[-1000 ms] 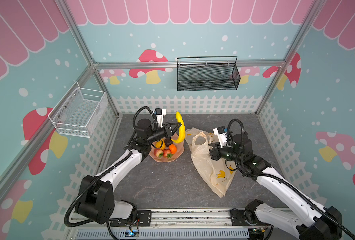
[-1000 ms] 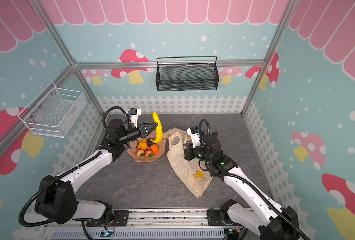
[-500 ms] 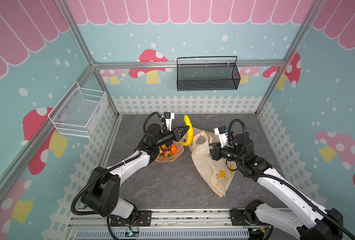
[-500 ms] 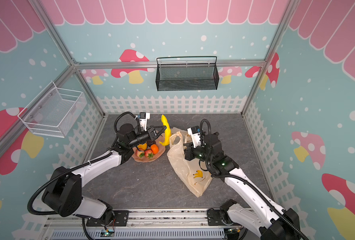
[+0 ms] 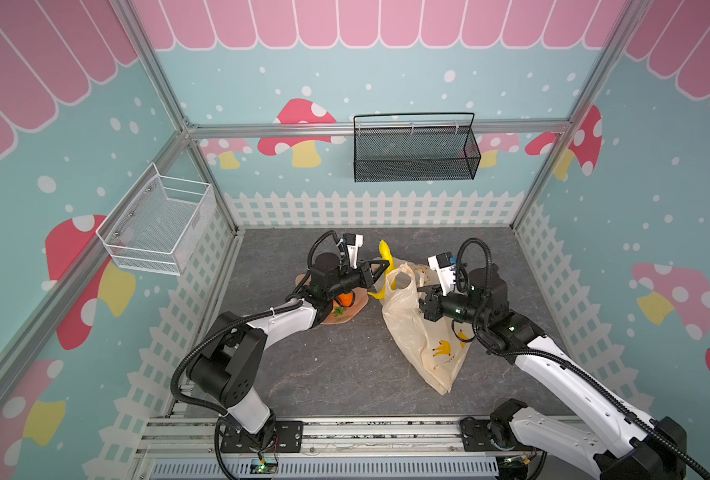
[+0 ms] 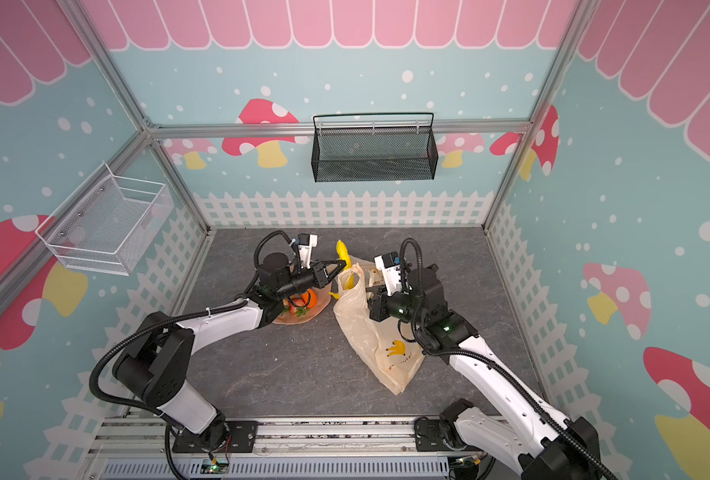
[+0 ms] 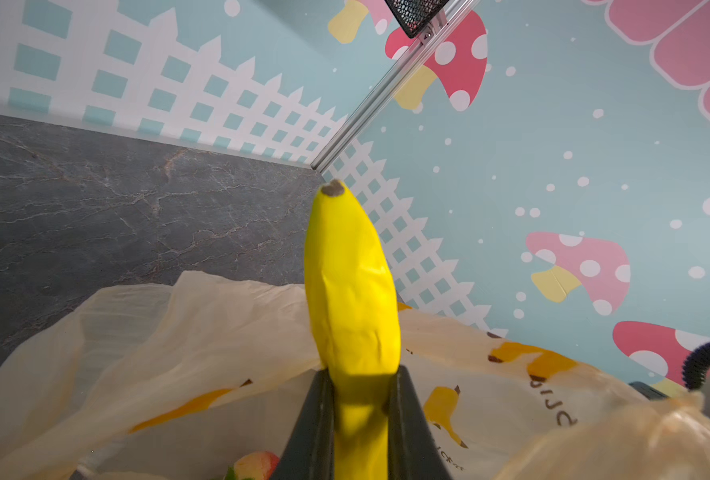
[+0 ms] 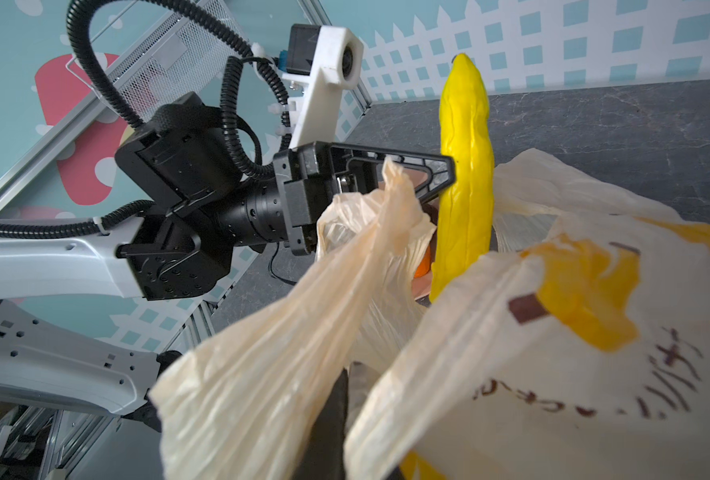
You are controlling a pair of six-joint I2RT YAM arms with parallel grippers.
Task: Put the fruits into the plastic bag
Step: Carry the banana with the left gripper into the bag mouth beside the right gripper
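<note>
- The banana (image 5: 385,254) is a smooth, bright yellow, curved toy with a small dark tip; in the left wrist view (image 7: 351,291) its skin shows shallow dents.
- We see the banana standing nearly upright, off the table, at the far left edge of the plastic bag (image 5: 424,345), between the bag and the pink dish (image 5: 355,306).
- The left gripper (image 5: 384,267) clamps the banana around its middle, one finger on each side.
- The bag is thin, crinkly, cream and translucent, printed with yellow banana bunches and dark lettering. It lies slanting from far left to near right on the grey table (image 5: 324,374).
- The right gripper (image 5: 426,305) is closed on gathered plastic at the bag's far end and holds that end raised, with one loop handle (image 5: 403,278) standing up in front of the banana.
- We cannot tell what the bag holds.
- The pink dish, left of the bag and partly under the left arm, holds an orange (image 6: 309,298) and strawberries (image 6: 298,308) with green tops.
</note>
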